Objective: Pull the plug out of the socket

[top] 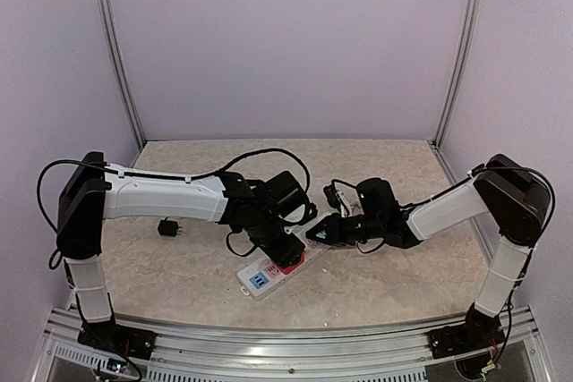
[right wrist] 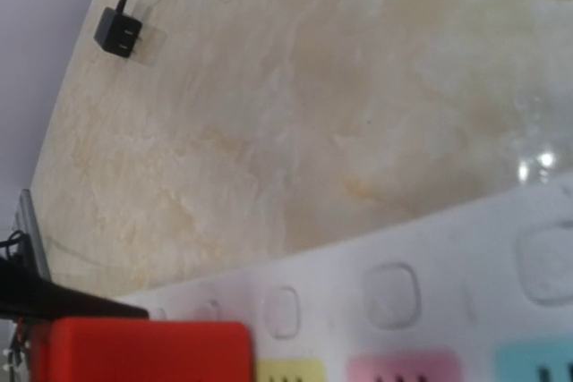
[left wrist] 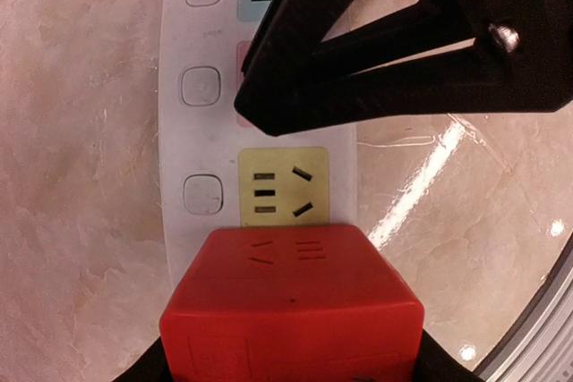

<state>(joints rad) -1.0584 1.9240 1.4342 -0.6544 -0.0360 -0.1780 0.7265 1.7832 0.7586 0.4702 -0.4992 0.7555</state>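
The socket is a long white power strip (top: pixel 267 273) with pastel outlet faces, lying slantwise on the table. A red cube plug (top: pixel 289 261) stands on it. In the left wrist view the red plug (left wrist: pixel 291 306) fills the bottom, next to a yellow outlet face on the strip (left wrist: pixel 201 131). My left gripper (left wrist: pixel 291 360) is shut on the plug, with a black finger on each side. My right gripper (top: pixel 317 233) is shut and its tip is over the strip beyond the plug; it also shows in the left wrist view (left wrist: pixel 394 51). The right wrist view shows the strip (right wrist: pixel 403 297) and the plug (right wrist: pixel 148 351), not its own fingers.
A small black adapter (top: pixel 167 228) with a short cord lies on the table left of the strip; it also shows in the right wrist view (right wrist: pixel 116 31). Black cables loop behind the arms. Metal frame posts and a rail border the marbled table (top: pixel 376 284).
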